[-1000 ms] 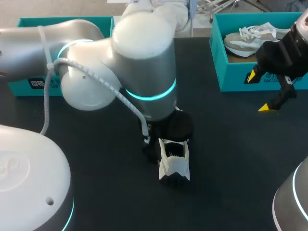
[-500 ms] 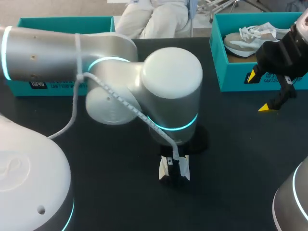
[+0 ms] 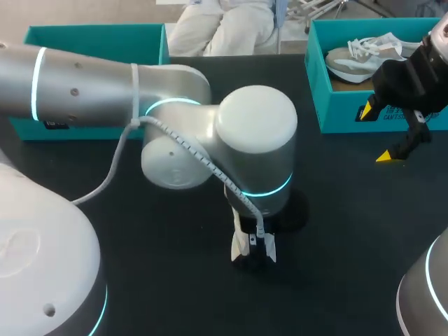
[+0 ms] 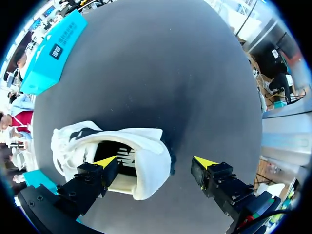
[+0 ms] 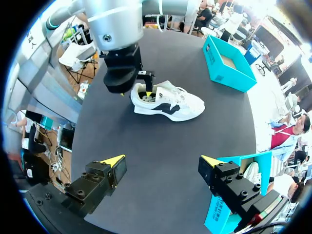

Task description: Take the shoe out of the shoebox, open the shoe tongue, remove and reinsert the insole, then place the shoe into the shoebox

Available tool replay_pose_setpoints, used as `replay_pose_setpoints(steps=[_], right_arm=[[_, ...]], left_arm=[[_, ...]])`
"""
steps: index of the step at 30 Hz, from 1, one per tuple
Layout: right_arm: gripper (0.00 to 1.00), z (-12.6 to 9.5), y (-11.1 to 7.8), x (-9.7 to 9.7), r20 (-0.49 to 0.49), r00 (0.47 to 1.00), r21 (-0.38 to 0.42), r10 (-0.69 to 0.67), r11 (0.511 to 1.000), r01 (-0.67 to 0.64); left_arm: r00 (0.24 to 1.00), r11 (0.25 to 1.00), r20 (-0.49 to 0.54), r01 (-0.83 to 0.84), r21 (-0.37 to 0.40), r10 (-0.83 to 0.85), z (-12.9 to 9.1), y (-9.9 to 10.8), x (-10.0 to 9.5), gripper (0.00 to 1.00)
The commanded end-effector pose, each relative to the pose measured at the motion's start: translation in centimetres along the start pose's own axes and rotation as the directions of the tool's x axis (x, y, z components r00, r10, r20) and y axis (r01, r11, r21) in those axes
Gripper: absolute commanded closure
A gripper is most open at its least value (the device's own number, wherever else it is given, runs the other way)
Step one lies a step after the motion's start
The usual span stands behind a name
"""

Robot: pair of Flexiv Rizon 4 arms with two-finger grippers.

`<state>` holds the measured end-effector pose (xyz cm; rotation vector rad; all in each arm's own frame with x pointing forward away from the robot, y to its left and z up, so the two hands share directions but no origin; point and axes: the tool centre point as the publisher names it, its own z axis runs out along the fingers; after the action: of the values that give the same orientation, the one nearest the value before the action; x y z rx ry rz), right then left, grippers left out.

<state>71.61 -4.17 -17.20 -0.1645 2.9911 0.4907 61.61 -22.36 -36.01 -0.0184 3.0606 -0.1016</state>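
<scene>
A white sneaker (image 5: 168, 103) with dark side marks lies on its sole on the black table (image 3: 336, 224). In the head view only its heel end (image 3: 241, 246) shows under my left arm's wrist. My left gripper (image 4: 155, 162) is open, straddling the heel. One fingertip (image 4: 105, 161) is inside the shoe's opening, over the insole. The other (image 4: 204, 162) stands outside, apart from the heel. My right gripper (image 3: 378, 134) hangs open and empty in front of the teal shoebox (image 3: 350, 112) at the back right, far from the sneaker.
A second pale shoe (image 3: 364, 54) lies inside the right shoebox. Another teal box (image 3: 98, 33) stands at the back left, partly behind my left arm. Bare black tabletop stretches between the sneaker and my right gripper (image 5: 162, 161).
My left arm swung to the right and came down over the sneaker, hiding most of it in the head view. The right arm stayed still.
</scene>
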Motion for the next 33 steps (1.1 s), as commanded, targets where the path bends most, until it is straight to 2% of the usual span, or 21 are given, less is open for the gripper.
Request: replay_pose_setpoints(steps=[1, 9, 10, 11, 12, 14, 16, 21, 24, 26, 27, 33], right_arm=[[0.00, 0.1, 0.1, -0.2, -0.002, 1.000, 0.004, 0.000, 1.000, 0.000], [0.00, 0.1, 0.1, -0.2, -0.002, 1.000, 0.004, 0.000, 1.000, 0.000], [0.00, 0.1, 0.1, -0.2, -0.002, 1.000, 0.004, 0.000, 1.000, 0.000], [0.00, 0.1, 0.1, -0.2, -0.002, 1.000, 0.004, 0.000, 1.000, 0.000], [0.00, 0.1, 0.1, -0.2, -0.002, 1.000, 0.004, 0.000, 1.000, 0.000], [0.00, 0.1, 0.1, -0.2, -0.002, 1.000, 0.004, 0.000, 1.000, 0.000], [0.00, 0.1, 0.1, -0.2, -0.002, 1.000, 0.004, 0.000, 1.000, 0.000], [0.00, 0.1, 0.1, -0.2, -0.002, 1.000, 0.004, 0.000, 1.000, 0.000], [0.00, 0.1, 0.1, -0.2, -0.002, 1.000, 0.004, 0.000, 1.000, 0.000], [0.00, 0.1, 0.1, -0.2, -0.002, 1.000, 0.004, 0.000, 1.000, 0.000], [0.00, 0.1, 0.1, -0.2, -0.002, 1.000, 0.004, 0.000, 1.000, 0.000], [0.00, 0.1, 0.1, -0.2, -0.002, 1.000, 0.004, 0.000, 1.000, 0.000]], left_arm=[[1.000, 1.000, -0.013, -0.003, -0.014, 0.002, 1.8, -0.4, 0.2, 0.00], [0.999, 0.998, -0.034, -0.013, -0.062, 0.011, 4.0, -0.1, 0.7, 0.00], [0.999, 0.998, -0.034, -0.013, -0.062, 0.011, 4.2, -0.1, 0.7, 0.03], [0.999, 0.998, -0.038, -0.009, -0.064, 0.007, 4.2, -0.1, 0.8, 0.07], [0.999, 0.998, -0.043, -0.006, -0.063, 0.003, 4.2, -0.1, 0.8, 0.18], [0.999, 0.998, -0.047, -0.002, -0.061, -0.001, 4.2, 0.1, 0.9, 0.30], [0.999, 0.998, -0.051, -0.001, -0.060, -0.002, 4.1, 0.3, 0.9, 0.50], [0.996, 0.999, -0.082, 0.019, -0.049, -0.023, 4.0, 0.6, 1.0, 0.61], [0.995, 0.999, -0.098, 0.024, -0.048, -0.029, 4.0, 0.7, 1.1, 0.80], [0.993, 0.998, -0.110, 0.026, -0.051, -0.032, 4.0, 0.8, 1.2, 0.88], [0.992, 0.998, -0.119, 0.027, -0.048, -0.033, 4.0, 0.9, 1.3, 1.00], [0.986, 0.998, -0.164, 0.017, -0.060, -0.027, 3.1, 1.2, 1.7, 1.00]])
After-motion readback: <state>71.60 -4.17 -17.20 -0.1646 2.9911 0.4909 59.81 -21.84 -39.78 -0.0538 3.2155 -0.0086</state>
